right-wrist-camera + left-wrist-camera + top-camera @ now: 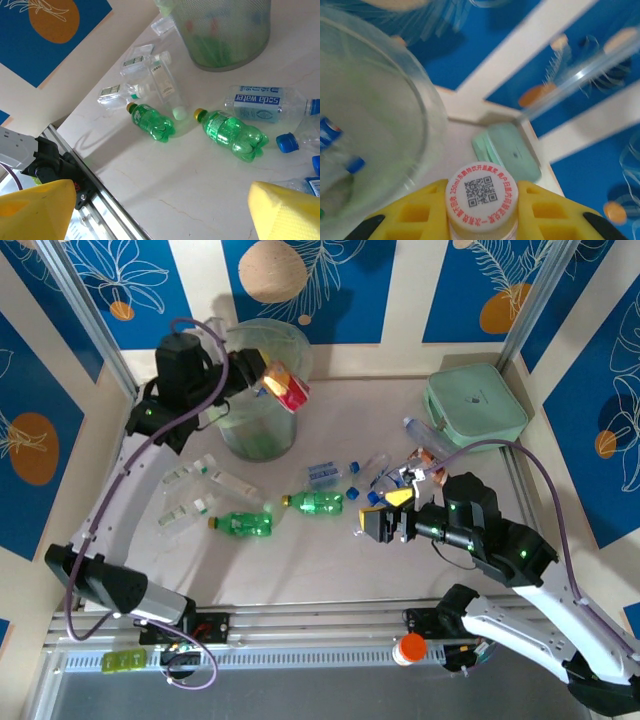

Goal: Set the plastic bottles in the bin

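- Plastic bottle with a red label [291, 393] is clamped in my left gripper [272, 380], tilted above the right side of the rim of the tall round translucent pale-green bin [240, 340]. The bin stands at the far left of the pale table [300, 575].
- Through the left wrist camera I see the yellow fingers [420, 212] pressed against both sides of that bottle. Its white round end, printed with a square code, faces the lens.
- Inside the bin I can make out blurred shapes with blue caps [355, 164].
- My right gripper [160, 212] hangs spread wide with nothing between its yellow pads, low over the near right of the table.
- Two green plastic bottles with yellow caps [315, 502] lie on their sides mid-table, on the near side of the bin.
- One clear bottle with a blue "soda water" label [260, 104] lies just behind the right-hand green one.
- Several clear bottles [225, 478] lie to the left of the green ones, near the bin's foot.
- More blue-capped bottles [380, 475] cluster just beyond the right gripper.
- The flat mint-green rounded-square case [475, 405] sits in the far right corner.
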